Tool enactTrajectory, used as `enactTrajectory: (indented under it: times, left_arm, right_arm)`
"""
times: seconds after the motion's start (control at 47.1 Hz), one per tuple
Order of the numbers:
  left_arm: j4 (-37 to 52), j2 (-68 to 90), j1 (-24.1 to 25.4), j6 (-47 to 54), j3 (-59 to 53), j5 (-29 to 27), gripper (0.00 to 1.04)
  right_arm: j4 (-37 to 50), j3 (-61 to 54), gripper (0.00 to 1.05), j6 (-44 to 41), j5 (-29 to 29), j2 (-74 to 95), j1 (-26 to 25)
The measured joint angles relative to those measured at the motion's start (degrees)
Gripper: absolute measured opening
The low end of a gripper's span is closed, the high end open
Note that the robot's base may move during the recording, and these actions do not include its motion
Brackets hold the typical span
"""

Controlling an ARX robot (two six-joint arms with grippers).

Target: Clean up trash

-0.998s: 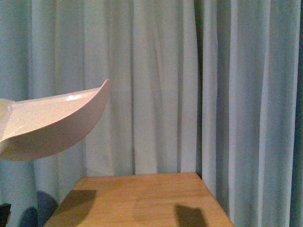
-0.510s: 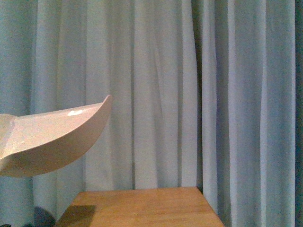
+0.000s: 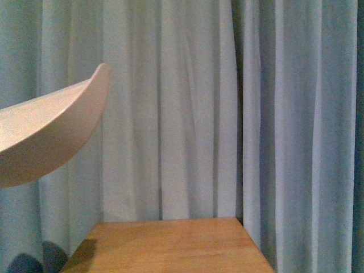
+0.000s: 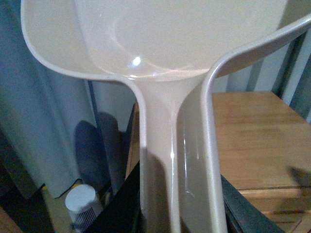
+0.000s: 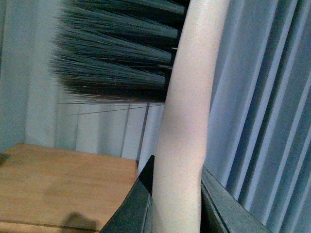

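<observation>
Pale dustpan (image 3: 40,142) at nine o'clock, clamped in our left gripper (image 4: 180,208), brush (image 5: 121,48) in our right gripper (image 5: 177,208); tipping could spill any load.

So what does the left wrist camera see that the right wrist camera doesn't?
Only the left wrist view: the pale dustpan, its handle clamped in the left gripper, and a small white canister down beside the table. Only the right wrist view: a dark-bristled brush held by the right gripper. Both: the wooden table and the pale curtain.
</observation>
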Motion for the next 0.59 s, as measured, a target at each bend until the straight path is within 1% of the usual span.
enactTrajectory:
  times: [0.127, 0.234, 0.595]
  left_arm:
    - [0.7, -4.8, 3.2, -1.2, -5.7, 2.3, 0.25]
    - [0.7, -8.2, 4.9, -1.2, -9.2, 4.5, 0.25]
    - [0.7, -9.0, 5.4, -1.4, -9.6, 5.0, 0.25]
  right_arm:
    - [0.0, 0.0, 0.17, 0.0, 0.0, 0.0, 0.0]
    - [0.0, 0.0, 0.17, 0.0, 0.0, 0.0, 0.0]
    - [0.0, 0.0, 0.17, 0.0, 0.1, -0.1, -0.1]
